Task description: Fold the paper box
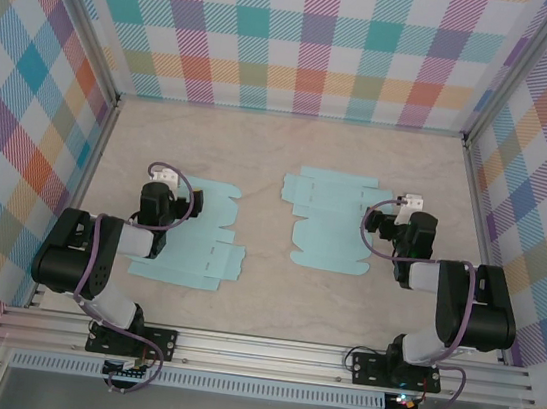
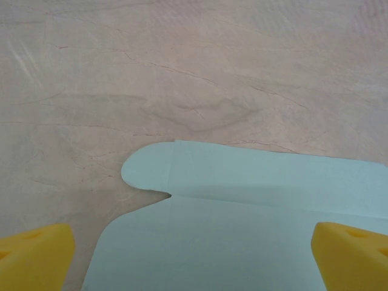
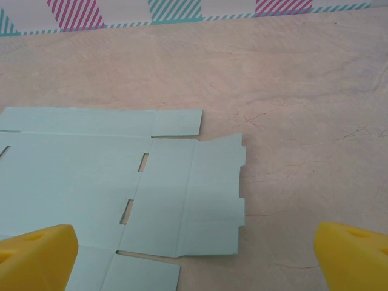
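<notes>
Yellow fingertips [image 2: 36, 254] gape on left gripper [image 2: 194, 257] and right gripper [image 3: 194, 257] (nothing pinched). Between the jaws, left blank [image 2: 242, 212] and right blank [image 3: 79, 182] lie flat, entirely unfolded.

A flat, unfolded light blue paper box [image 2: 254, 212] lies on a pale, marbled table [image 2: 194, 73], filling the lower middle and right of the view. A flap [image 2: 151, 170] with a rounded corner sticks out at its upper left, and a small notch sits just below it where the next rounded panel begins. A faint crease line runs across the sheet. The left gripper [image 2: 194, 257] hangs above the sheet, its two yellow fingers [image 2: 33, 254] spread wide in the bottom corners with nothing held between them.
</notes>
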